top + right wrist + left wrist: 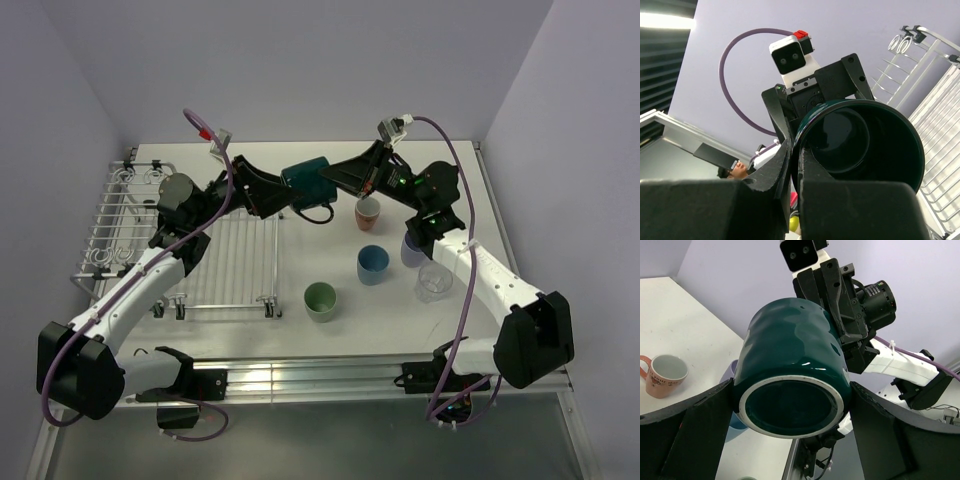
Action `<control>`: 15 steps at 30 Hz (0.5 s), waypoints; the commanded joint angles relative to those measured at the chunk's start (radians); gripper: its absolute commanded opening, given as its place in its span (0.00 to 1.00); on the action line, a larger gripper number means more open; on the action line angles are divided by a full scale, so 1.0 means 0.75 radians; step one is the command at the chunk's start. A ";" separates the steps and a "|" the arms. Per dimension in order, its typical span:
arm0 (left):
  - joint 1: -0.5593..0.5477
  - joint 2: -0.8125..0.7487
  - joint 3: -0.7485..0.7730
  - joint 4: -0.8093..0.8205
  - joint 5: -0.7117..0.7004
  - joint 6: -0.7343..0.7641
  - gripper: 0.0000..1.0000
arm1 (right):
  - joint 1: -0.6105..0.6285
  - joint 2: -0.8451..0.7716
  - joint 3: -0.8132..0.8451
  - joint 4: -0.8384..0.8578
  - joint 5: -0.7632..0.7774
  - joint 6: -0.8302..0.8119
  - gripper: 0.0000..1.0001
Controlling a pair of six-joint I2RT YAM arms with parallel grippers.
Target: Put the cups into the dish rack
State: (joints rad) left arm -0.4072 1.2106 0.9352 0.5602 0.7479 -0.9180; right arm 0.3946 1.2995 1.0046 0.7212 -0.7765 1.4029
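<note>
Handover at upper centre: right pincer (795, 165) pinches the mug (306, 178) rim; left pincer (792, 407) flanks its base, grip unclear. Next: release rightward, carry to the rack (235, 255).

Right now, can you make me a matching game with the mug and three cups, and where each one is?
Things:
1 mug
2 blue cup
3 pale green cup
4 clear cup

Places:
A closest to the right arm
B held up in the air
C standing closest to the rack
D just on the near side of the salmon cup

Pairs: 1-B, 2-D, 3-C, 4-A
</note>
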 commanded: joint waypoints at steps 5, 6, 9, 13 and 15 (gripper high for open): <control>-0.019 -0.005 0.009 0.055 0.077 0.011 0.59 | -0.011 -0.021 0.000 0.212 0.045 0.026 0.00; -0.022 0.000 0.013 0.055 0.083 0.001 0.39 | -0.011 -0.021 -0.002 0.212 0.045 0.023 0.00; -0.030 -0.004 0.037 0.049 0.095 -0.009 0.02 | -0.011 -0.025 -0.018 0.208 0.052 0.001 0.00; -0.032 -0.047 0.080 -0.045 0.054 0.036 0.00 | -0.011 -0.068 -0.028 0.078 0.102 -0.113 0.27; -0.032 -0.082 0.099 -0.108 0.005 0.087 0.00 | -0.011 -0.119 -0.022 -0.094 0.147 -0.240 0.44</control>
State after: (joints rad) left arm -0.4160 1.2076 0.9455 0.5034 0.7536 -0.8997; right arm 0.3923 1.2865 0.9852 0.7063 -0.7418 1.3464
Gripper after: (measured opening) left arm 0.845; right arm 0.373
